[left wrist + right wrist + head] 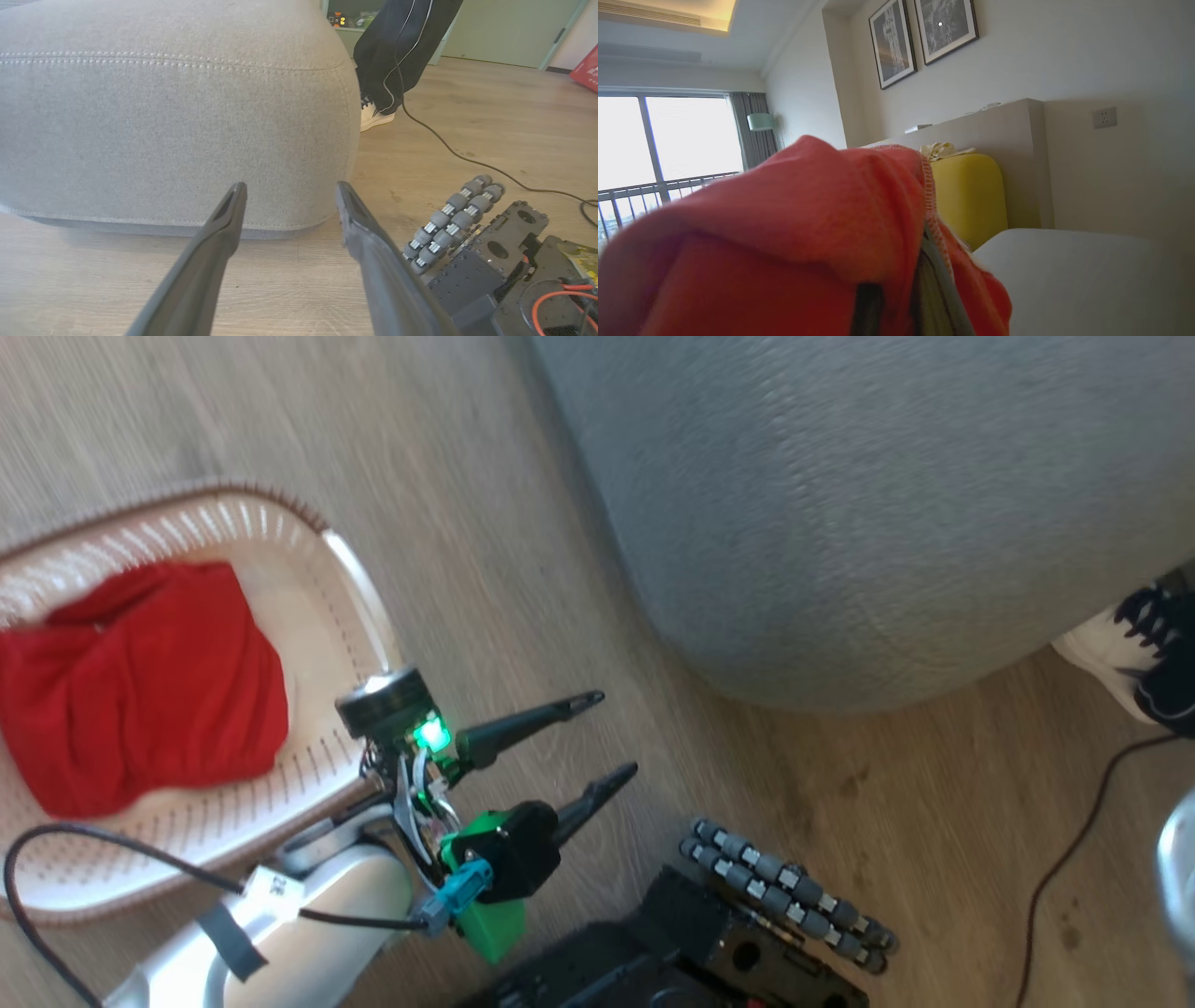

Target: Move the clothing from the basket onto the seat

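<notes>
One red garment of the clothing (140, 681) lies crumpled in the cream basket (327, 747) on the floor at the left. My left gripper (616, 732) hovers just right of the basket, open and empty, fingers pointing toward the grey seat (887, 504). In the left wrist view the same gripper (290, 189) faces the seat's rounded corner (163, 116) with its stitched seam. In the right wrist view another red garment (784, 224) with a stitched hem drapes over my right gripper (901, 298), which is shut on it; its fingertips are hidden under the fabric.
A person's shoe (1120, 653) and dark trouser leg (397, 51) stand beside the seat's far corner. A black cable (467, 158) runs over the wooden floor. My base with its roller wheel (784, 887) sits low right. Behind the held garment are a yellow cushion (966, 196) and a pale surface (1087, 275).
</notes>
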Controlling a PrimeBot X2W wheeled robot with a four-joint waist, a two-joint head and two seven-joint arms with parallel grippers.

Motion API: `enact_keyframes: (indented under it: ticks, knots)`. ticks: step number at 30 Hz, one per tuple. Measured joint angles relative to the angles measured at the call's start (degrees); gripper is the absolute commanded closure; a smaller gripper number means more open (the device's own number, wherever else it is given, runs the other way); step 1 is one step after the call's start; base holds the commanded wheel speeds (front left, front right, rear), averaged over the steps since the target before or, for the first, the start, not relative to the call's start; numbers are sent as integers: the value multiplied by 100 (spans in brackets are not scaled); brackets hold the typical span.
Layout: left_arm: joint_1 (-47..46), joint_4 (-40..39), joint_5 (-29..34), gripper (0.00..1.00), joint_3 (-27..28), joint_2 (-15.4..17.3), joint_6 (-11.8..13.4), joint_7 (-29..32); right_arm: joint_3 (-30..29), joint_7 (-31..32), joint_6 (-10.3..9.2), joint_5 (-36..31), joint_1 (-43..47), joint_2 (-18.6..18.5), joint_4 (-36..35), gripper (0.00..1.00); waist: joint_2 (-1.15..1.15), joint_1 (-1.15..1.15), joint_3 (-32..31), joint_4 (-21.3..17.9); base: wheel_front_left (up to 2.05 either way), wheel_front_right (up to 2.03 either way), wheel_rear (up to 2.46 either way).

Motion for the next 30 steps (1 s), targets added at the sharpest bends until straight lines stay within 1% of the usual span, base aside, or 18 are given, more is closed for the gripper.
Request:
enact_keyframes:
  ticks: [2, 5, 8, 10, 14, 17, 21, 24, 27, 29, 30]
  knots:
    - [-149, -51, 10, 0, -129, 65, 1, 0, -9, 0, -1, -89, -264, -160, 511, 100, 0, 1, 199, 53, 0, 0, 0]
    - [-353, -76, 10, 0, -311, 94, -1, -1, -32, 0, 0, -403, -549, -461, 1062, 100, 0, 0, 421, 197, 0, 0, 0]
    - [-487, -79, 9, 0, -309, 91, 12, -1, -254, 0, -1, -555, -948, -666, 1663, 100, 0, -2, 576, 385, 0, 0, 0]
    - [-563, -79, 8, 0, -313, 75, 62, -1, -268, 0, 0, -712, -1161, -801, 1973, 100, 0, -1, 667, 510, 0, 0, 0]
    - [-581, -90, 5, 0, -325, 47, 114, -1, -193, 0, -1, -820, -1371, -883, 2395, 100, 0, -2, 773, 679, 0, 0, 0]
    - [-583, -98, 7, 0, -347, 49, 201, -1, 141, 0, 2, -901, -1406, -961, 2599, 100, 0, -2, 885, 780, 0, 0, 0]
    - [-665, -110, 9, 0, -474, 48, 240, -1, 120, 0, 1, -1016, -1536, -1017, 3045, 100, 0, -1, 978, 893, 0, 0, 0]
    - [-711, -134, 8, 0, -478, 46, 313, -1, 148, 0, 1, -1168, -1573, -1023, 3448, 100, 0, -2, 987, 942, 0, 0, 0]
    - [-717, -135, 5, 0, -494, 41, 332, -1, 116, 0, 1, -1230, -1591, -1070, 3790, 100, 1, -2, 966, 962, 0, 0, 0]
    - [-724, -133, -26, 0, -515, 38, 359, -1, 59, 0, 1, -1295, -1592, -1176, 4017, 31, 0, -2, 941, 969, 0, 0, 0]
    - [-737, -133, -42, 0, -530, 34, 361, -1, 38, 0, 1, -1343, -1592, -1224, 4100, 0, 1, -2, 930, 971, 0, 0, 0]
